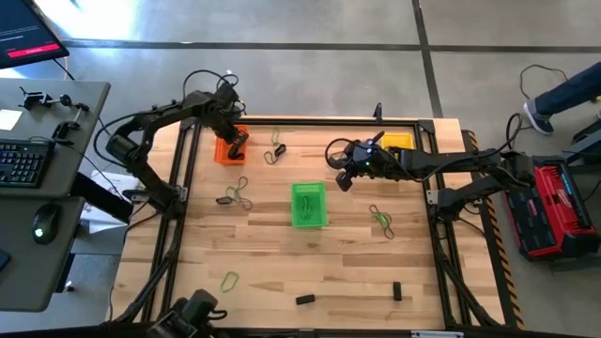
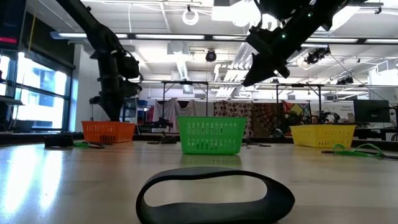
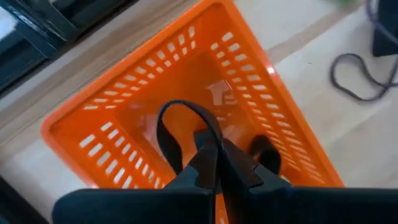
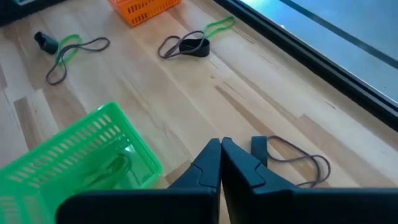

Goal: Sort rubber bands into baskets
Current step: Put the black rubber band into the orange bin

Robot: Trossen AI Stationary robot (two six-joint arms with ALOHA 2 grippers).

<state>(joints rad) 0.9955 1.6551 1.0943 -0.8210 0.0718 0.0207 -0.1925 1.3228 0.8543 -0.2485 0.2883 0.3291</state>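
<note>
My left end effector (image 3: pixel 217 163) angled down over orange basket (image 3: pixel 124 118), pinching black rubber band (image 3: pixel 180 127); right end effector (image 4: pixel 221 163) pressed together, empty, above worktop (image 4: pixel 186 93), green basket (image 4: pixel 68 149) at its 9 o'clock.

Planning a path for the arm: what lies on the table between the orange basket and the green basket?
In the high view, a small tangle of rubber bands, dark with some green, lies between the orange basket and the green basket; otherwise bare wood.

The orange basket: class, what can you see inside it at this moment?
Over the orange basket, the left gripper is shut on a black rubber band, its loop hanging above the bare orange floor. Another dark piece shows beside the fingers. The gripper covers the near corner.
</note>
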